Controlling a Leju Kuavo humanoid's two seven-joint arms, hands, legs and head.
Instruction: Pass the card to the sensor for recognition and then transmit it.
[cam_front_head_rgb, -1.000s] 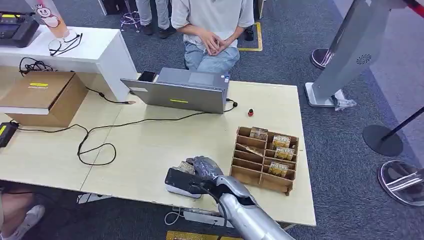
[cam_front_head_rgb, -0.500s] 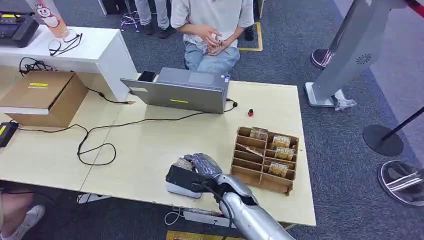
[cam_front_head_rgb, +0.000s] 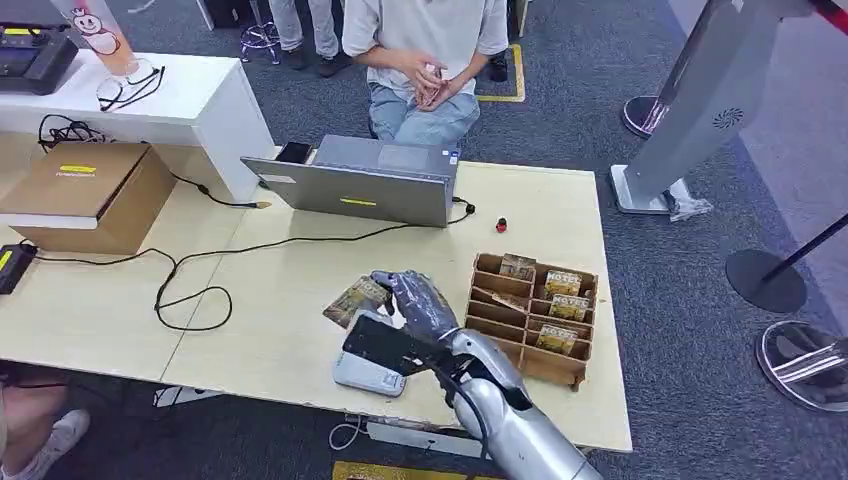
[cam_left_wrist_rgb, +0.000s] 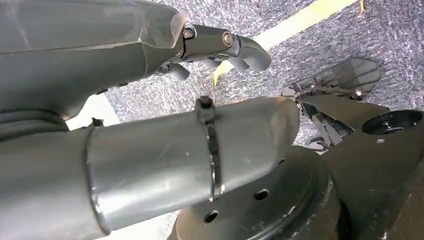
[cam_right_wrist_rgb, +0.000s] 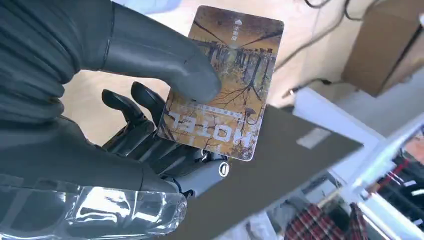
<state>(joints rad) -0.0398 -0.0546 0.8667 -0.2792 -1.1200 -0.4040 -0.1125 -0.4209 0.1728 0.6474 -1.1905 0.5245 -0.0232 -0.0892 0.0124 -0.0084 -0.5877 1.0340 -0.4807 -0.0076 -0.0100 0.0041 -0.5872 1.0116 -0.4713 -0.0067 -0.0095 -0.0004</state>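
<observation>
R hand (cam_front_head_rgb: 420, 305) grips card (cam_front_head_rgb: 357, 299) betw thumb and fingers (cam_right_wrist_rgb: 150, 135), printed face w/ "HOTEL" lettering showing in wrist view. Card held above counter (cam_front_head_rgb: 290, 290), just far-left of sensor (cam_front_head_rgb: 372, 360) at near edge; card not touching it. Wooden card rack (cam_front_head_rgb: 530, 315) to the right, more cards in its slots. L hand (cam_left_wrist_rgb: 220, 47) hangs over carpet, fingers open, holding nothing. Laptop (cam_front_head_rgb: 365, 180) at far side.

There was one brown picture card (cam_front_head_rgb: 357, 299) up off the table, and several more cards like it sat in one wooden box with little slots (cam_front_head_rgb: 531, 319). There was one grey laptop (cam_front_head_rgb: 362, 182), one brown cardboard box (cam_front_head_rgb: 88, 192) and one small light-grey card sensor (cam_front_head_rgb: 372, 359).
</observation>
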